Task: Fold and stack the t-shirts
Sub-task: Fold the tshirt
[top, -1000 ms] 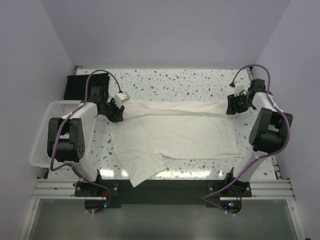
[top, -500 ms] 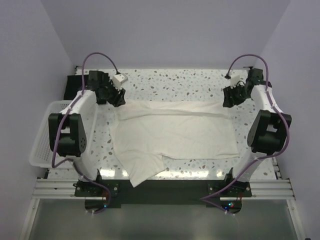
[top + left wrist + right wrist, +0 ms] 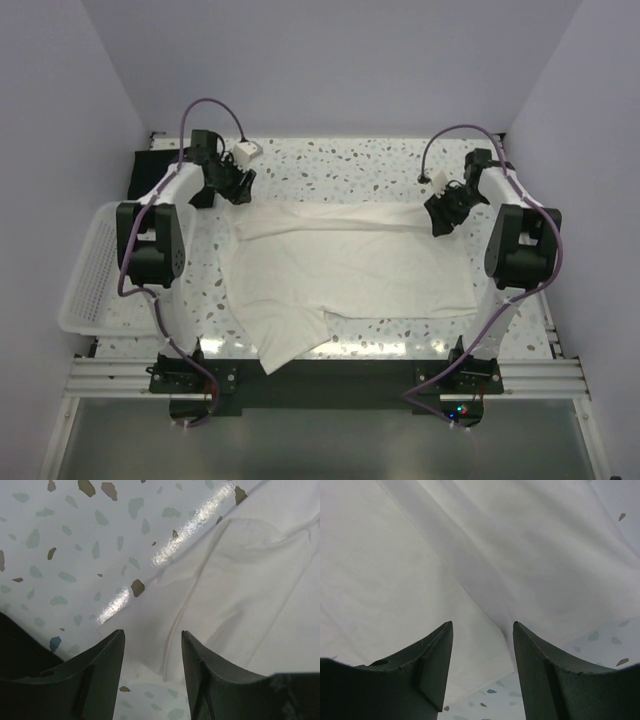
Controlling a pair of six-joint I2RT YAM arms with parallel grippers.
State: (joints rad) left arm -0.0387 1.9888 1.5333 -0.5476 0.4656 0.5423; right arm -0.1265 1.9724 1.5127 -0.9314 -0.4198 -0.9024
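The cream t-shirt lies spread on the speckled table, its far edge folded over toward the near side and one sleeve hanging toward the front edge. My left gripper hovers open just above the shirt's far left corner, with nothing between its fingers. Over the far right corner, my right gripper is also open and empty. The black t-shirt lies at the far left back corner.
A white lattice basket stands at the table's left edge beside the left arm. Lilac walls close in the table at the back and on both sides. Bare speckled tabletop shows behind the cream shirt.
Both grippers have opened and let go of the cream shirt's far corners, then the left has drawn back and up and the right has moved inward to the left. The folded far edge now lies flat on the table.
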